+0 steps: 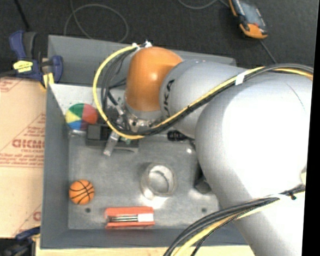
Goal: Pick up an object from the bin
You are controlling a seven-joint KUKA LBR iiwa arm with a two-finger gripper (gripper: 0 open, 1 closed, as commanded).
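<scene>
While the arm's [247, 136] broad grey links and its orange wrist cover [150, 77] stand between the camera and the tool, most of the gripper [111, 143] is hidden, and I cannot tell whether it is apart or together, or whether it has anything in it. A dark blocky shape just left of it may be part of the tool or a loose thing; that is not clear. The arm also covers the bin's [118, 171] right side and far wall. It reaches in from the right and bends down steeply, with a yellow cable [96, 79] looping round the wrist, so that the gripper hangs low in the far left part of the bin. A multi-coloured ball [80, 116] lies just beside it in the far left corner, partly hidden by the dark shape. Well apart from the gripper, nearer the front, lie a small orange basketball [82, 192], a shiny metal ring [157, 180] and a flat orange-red item [130, 217]
</scene>
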